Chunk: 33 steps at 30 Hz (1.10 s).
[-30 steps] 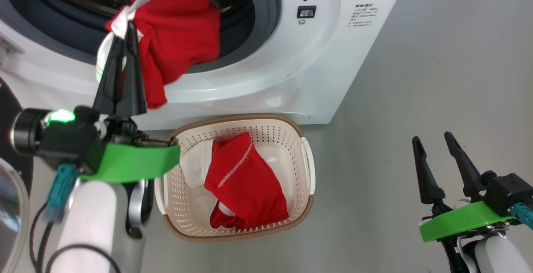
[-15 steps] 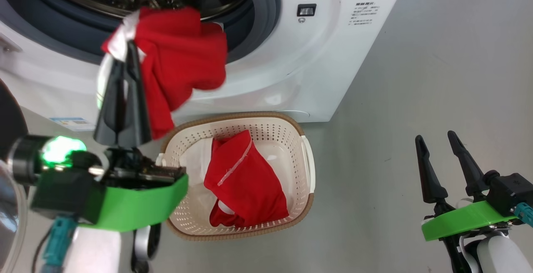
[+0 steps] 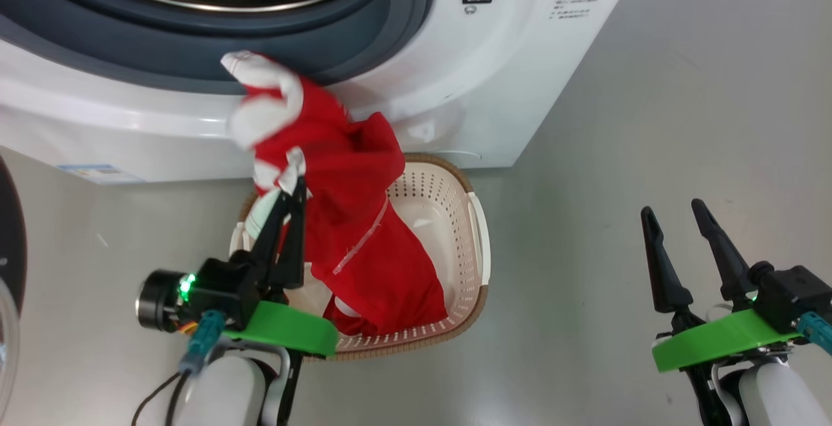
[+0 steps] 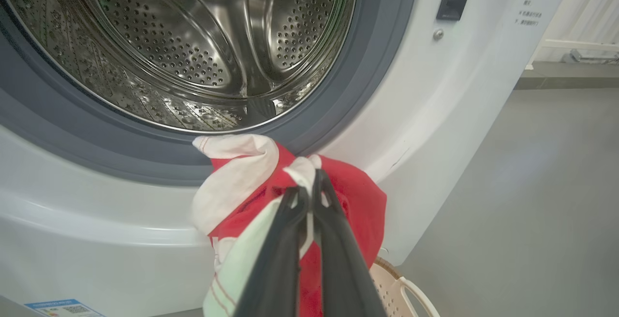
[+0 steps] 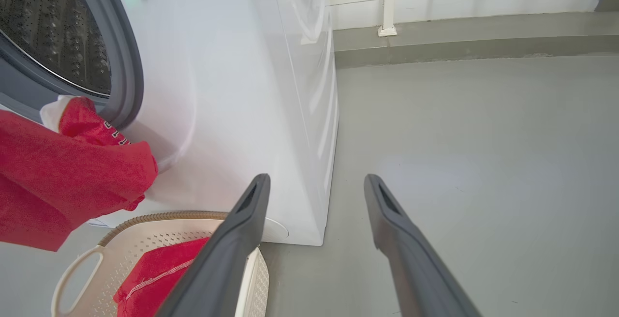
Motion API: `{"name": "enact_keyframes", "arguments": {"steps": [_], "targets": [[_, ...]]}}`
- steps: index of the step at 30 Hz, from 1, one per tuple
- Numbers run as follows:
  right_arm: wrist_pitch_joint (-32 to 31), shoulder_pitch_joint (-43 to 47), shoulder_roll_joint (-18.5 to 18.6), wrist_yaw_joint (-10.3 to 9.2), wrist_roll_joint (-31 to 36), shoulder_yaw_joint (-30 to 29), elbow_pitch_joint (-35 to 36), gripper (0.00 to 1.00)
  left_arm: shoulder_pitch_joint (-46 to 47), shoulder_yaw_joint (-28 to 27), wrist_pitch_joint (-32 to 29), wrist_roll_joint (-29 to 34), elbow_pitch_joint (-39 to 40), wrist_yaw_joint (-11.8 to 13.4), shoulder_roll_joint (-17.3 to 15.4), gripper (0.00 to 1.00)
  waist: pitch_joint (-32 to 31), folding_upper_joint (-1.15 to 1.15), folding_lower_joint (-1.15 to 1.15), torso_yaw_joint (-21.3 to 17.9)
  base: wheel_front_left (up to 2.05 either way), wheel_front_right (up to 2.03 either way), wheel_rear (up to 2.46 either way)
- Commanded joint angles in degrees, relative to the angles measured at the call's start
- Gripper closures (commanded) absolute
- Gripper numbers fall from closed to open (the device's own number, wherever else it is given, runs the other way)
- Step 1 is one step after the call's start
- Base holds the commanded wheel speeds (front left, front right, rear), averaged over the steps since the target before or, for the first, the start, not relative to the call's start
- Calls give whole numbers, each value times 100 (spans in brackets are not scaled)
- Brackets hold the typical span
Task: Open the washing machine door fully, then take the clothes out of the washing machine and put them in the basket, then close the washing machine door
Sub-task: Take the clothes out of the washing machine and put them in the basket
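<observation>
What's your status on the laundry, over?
Left gripper shut on red garment, over basket. Right gripper open, empty. Second garment already in basket. Nothing in the way.

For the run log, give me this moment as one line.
left gripper: shut on red garment, over basket | right gripper: open, empty | second garment in basket

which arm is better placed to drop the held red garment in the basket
Left. The left gripper is shut on the red garment, which hangs over the basket. The right gripper stands open and empty, off to the side over the floor.
</observation>
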State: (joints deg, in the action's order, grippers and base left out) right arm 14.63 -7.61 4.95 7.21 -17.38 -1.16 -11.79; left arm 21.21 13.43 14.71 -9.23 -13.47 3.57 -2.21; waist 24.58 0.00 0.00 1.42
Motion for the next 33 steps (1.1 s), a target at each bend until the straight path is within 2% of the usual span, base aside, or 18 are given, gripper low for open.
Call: {"name": "enact_keyframes", "arguments": {"steps": [1,4,8,21,33], "targets": [[37,-146,24,28,21,139,158,0,140,-100,29,-44,-197,-41,-67,100,163,0,0,-26,0,0,0],[37,-168,25,28,22,140,163,0,188,-78,29,-52,-370,-53,-67,100,205,0,0,-33,0,0,0],[37,-252,22,28,28,159,177,0,431,49,29,-88,-1167,-127,-67,100,420,0,0,-73,0,0,0],[37,-534,39,28,45,276,248,0,1268,279,29,-328,-3034,-345,-67,100,1049,0,0,-197,0,0,0],[37,-751,71,28,62,392,287,0,2054,415,29,-609,-4317,-499,-67,100,1471,0,0,-217,0,0,0]]}}
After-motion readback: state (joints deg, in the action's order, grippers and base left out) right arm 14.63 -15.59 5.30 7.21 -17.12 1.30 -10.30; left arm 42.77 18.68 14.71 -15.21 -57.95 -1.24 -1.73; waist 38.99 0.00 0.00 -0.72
